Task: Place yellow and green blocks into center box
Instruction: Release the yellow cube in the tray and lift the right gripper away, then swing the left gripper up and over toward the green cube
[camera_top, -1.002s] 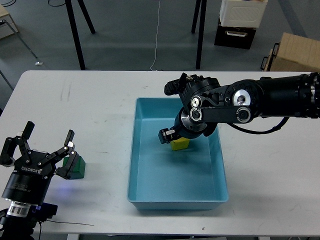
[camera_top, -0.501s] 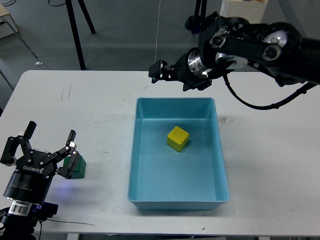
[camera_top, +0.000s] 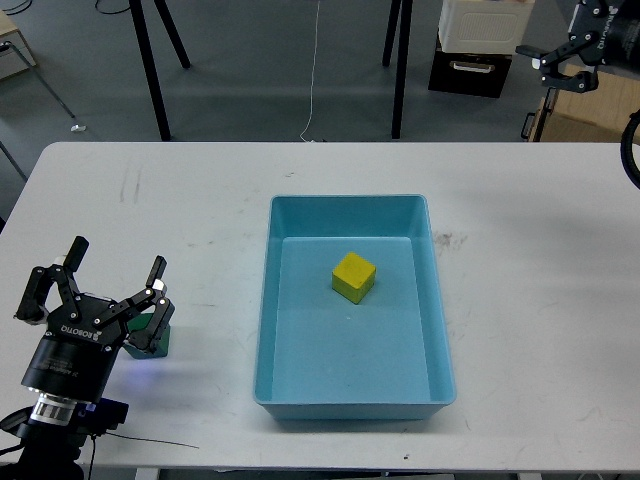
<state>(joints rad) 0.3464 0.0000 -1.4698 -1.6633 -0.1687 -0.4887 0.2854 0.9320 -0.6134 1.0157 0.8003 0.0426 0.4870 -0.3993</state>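
Note:
The yellow block (camera_top: 354, 276) lies inside the light blue box (camera_top: 266, 300) at the middle of the table, in its far half. The green block (camera_top: 160, 340) sits on the table at the near left, partly hidden behind the right finger of my left gripper (camera_top: 100, 292). That gripper is open and empty, with the block below its right finger and not between the fingers. My right gripper (camera_top: 540, 64) is high at the top right edge, far from the box, its two fingers apart and empty.
The white table (camera_top: 540, 300) carries only the box and the green block. Beyond its far edge are black stand legs (camera_top: 150, 70), a cardboard box (camera_top: 590, 105) and a black case (camera_top: 470, 70) on the floor.
My right arm has let go of the yellow block in the box and swung up and away to the top right. My left gripper has shifted slightly right, toward the green block.

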